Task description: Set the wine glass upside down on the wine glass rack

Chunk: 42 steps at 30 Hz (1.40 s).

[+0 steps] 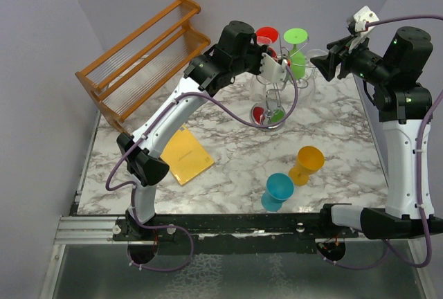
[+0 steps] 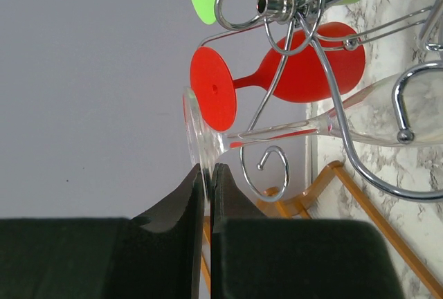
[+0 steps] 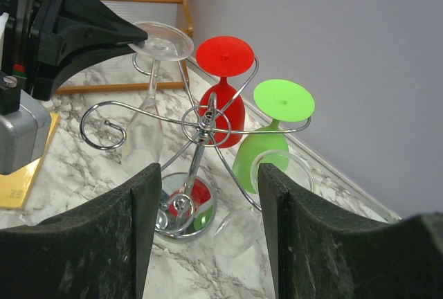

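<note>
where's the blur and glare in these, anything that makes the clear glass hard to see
Left wrist: the left tool is a dark, soft mass at the bottom, and the clear wine glass nearly vanishes against the marble table. Right wrist: the right tool is blurred foreground; the mirror base of the wine glass rack reflects red and green. Top external: even light, sharp.

Nothing legible in view

No words, labels, brand marks or numbers can be read on any object or surface in the three views.
</note>
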Each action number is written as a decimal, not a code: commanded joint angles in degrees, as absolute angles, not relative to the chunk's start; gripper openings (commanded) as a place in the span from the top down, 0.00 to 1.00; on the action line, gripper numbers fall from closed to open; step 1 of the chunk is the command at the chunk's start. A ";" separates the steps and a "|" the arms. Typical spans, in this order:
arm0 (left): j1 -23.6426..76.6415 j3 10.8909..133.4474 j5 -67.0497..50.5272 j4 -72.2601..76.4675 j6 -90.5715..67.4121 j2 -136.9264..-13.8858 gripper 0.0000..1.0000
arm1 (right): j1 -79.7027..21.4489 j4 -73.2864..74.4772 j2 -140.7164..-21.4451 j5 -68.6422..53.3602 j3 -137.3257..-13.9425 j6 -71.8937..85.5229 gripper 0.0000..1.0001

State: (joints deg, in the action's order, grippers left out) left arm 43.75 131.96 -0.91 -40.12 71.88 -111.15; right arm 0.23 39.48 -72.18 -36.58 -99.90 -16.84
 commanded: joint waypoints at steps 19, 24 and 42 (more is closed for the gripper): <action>43.46 124.85 12.85 -23.32 67.48 -111.39 1.00 | 1.54 39.11 -70.57 -38.96 -98.88 -17.23 0.42; 42.67 122.54 14.07 -21.62 66.56 -110.38 1.00 | 1.74 39.02 -70.64 -39.03 -98.61 -17.31 0.42; 42.10 118.63 12.83 -24.83 63.49 -105.29 1.00 | 2.61 38.68 -70.68 -40.44 -98.11 -16.89 0.42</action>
State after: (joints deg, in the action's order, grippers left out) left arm 42.48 118.91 11.97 -25.47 65.01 -109.49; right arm 2.02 39.46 -71.57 -38.52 -98.32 -16.82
